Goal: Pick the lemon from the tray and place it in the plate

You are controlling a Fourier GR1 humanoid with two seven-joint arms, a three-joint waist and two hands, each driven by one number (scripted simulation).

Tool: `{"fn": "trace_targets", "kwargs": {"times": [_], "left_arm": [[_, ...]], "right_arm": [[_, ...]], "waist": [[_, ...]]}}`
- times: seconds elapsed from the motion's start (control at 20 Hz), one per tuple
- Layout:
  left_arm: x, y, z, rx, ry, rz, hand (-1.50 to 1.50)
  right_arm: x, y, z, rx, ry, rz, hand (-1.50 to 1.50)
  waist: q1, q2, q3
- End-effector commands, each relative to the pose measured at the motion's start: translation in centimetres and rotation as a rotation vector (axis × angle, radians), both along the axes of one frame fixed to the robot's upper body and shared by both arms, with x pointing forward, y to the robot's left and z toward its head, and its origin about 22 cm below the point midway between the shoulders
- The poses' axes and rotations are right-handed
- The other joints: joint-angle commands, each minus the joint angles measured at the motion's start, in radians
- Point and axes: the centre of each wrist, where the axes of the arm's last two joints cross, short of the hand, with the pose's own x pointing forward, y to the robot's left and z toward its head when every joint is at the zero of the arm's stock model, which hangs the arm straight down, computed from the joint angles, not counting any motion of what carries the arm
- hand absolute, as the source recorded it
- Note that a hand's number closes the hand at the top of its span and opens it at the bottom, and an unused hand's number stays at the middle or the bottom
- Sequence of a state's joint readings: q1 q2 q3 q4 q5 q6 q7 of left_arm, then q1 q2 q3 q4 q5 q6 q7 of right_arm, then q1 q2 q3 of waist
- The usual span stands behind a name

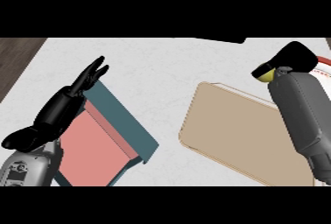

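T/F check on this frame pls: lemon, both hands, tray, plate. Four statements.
1. The lemon lies on the tray. False: the right hand is curled round it, up near the plate.
2. The left hand is open, fingers straight. True.
3. The plate is at the view's left edge. False: it shows at the right edge.
4. The tray lies between the teal box and the plate. True.

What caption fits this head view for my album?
Right hand holds the lemon between tray and plate; left hand rests open.
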State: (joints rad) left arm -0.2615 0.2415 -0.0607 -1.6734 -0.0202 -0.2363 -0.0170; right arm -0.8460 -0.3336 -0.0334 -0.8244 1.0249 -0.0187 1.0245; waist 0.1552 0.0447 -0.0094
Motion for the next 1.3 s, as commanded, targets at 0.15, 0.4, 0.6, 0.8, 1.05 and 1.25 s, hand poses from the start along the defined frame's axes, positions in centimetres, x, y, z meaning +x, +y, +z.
{"fn": "trace_targets", "kwargs": {"times": [0.15,0.4,0.6,0.8,1.05,1.25], "left_arm": [[0.6,-1.3,-0.2,0.009,0.026,-0.033,0.00],[0.7,-1.2,-0.5,0.000,0.046,-0.006,0.00],[1.0,-1.2,-0.3,0.004,0.032,-0.006,0.00],[0.6,-0.6,-0.8,-0.003,0.044,0.019,0.00],[0.5,-0.5,-0.7,-0.031,0.043,0.015,0.00],[0.7,-0.1,-0.4,-0.001,0.045,0.037,0.00]], "right_arm": [[2.7,5.2,4.4,-0.165,-0.131,-0.321,1.50],[3.8,5.5,6.4,-0.266,-0.176,-0.409,1.50],[4.3,4.3,6.1,-0.321,-0.140,-0.451,1.50],[4.5,3.9,6.2,-0.307,-0.203,-0.470,1.50],[4.4,1.0,5.3,-0.332,-0.243,-0.503,1.50],[3.9,-0.9,4.2,-0.331,-0.317,-0.525,1.50]], "waist": [[0.012,0.004,0.003],[-0.010,-0.001,0.005],[-0.021,0.007,0.007],[-0.037,-0.004,0.009],[-0.044,0.001,0.010],[-0.065,-0.005,0.012]]}}
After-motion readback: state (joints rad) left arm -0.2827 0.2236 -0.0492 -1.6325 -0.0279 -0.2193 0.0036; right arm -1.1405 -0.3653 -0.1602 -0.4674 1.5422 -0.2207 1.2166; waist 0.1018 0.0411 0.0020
